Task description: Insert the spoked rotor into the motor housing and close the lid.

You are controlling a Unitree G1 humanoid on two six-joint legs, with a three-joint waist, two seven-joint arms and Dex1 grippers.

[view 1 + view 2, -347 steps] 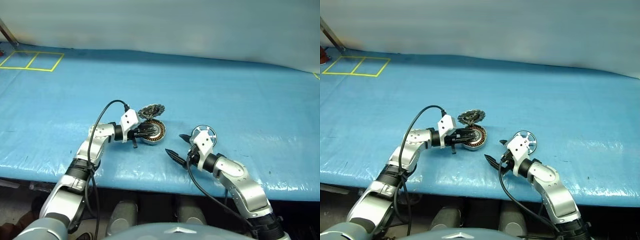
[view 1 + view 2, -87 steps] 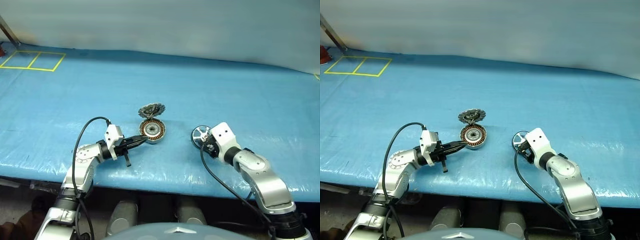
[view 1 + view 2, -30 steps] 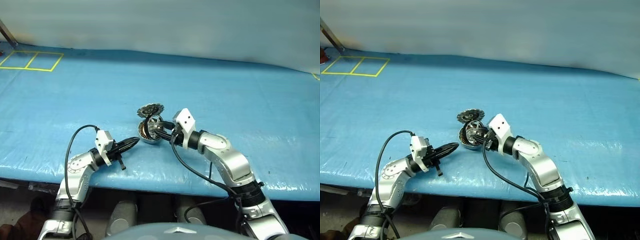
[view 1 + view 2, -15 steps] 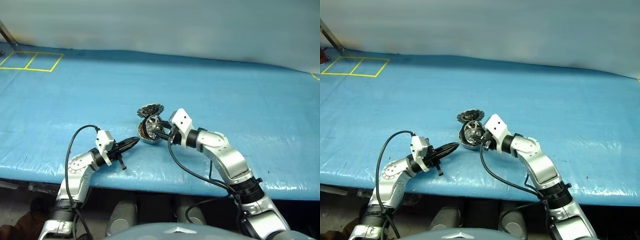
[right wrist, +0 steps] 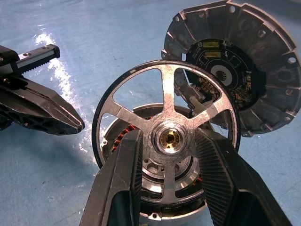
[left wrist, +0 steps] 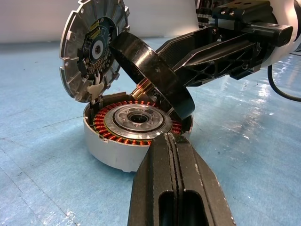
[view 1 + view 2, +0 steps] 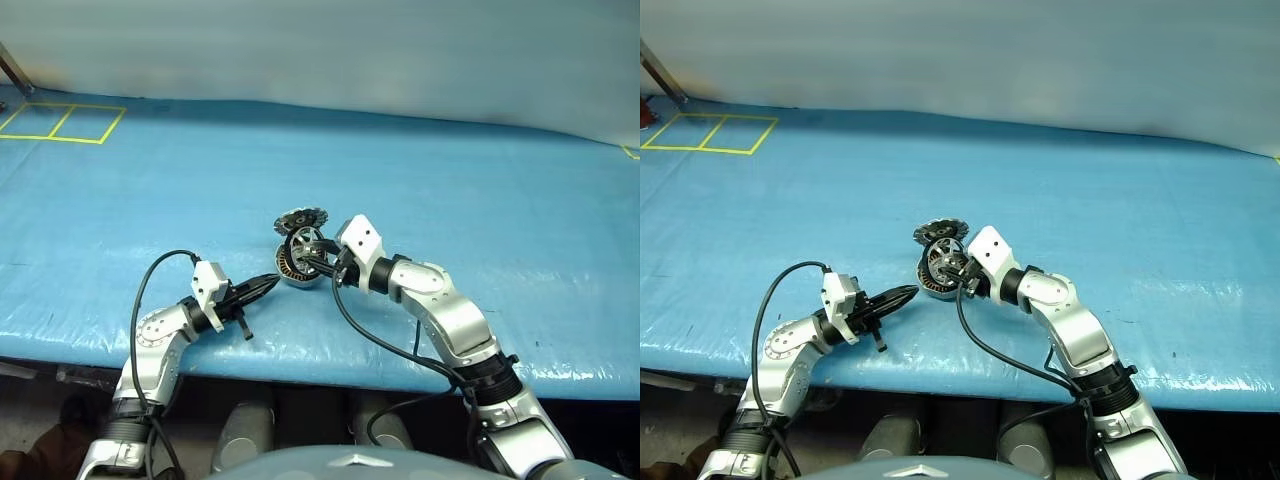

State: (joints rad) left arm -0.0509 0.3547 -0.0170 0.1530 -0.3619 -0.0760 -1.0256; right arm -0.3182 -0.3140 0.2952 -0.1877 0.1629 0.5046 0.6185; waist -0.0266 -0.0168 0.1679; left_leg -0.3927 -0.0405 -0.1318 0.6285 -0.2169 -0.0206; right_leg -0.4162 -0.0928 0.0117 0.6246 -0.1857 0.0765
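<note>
Right wrist view shows the right hand point(image 5: 167, 169) clamping the spoked rotor point(image 5: 165, 136) by its hub, the wheel tilted on edge just above the motor housing point(image 5: 155, 188), which sits below centre in that frame. The insertion step is under way; the rotor is not yet seated. Next, I judge, it must be levelled, centred over the pale core, and lowered straight down.

The left hand point(image 6: 176, 155), fingers pressed together and empty, points at the housing's near wall from the lower middle of the left wrist view, near but seemingly not touching.

The rotor is bright metal with flat spokes and a dark outer band. The housing is a low grey cup ringed with copper windings. Its hinged lid point(image 6: 94, 47), a ribbed disc carrying a dark circuit face, stands open in the upper left. The counter point(image 7: 500, 200) wears glossy, wrinkled blue sheeting.
</note>
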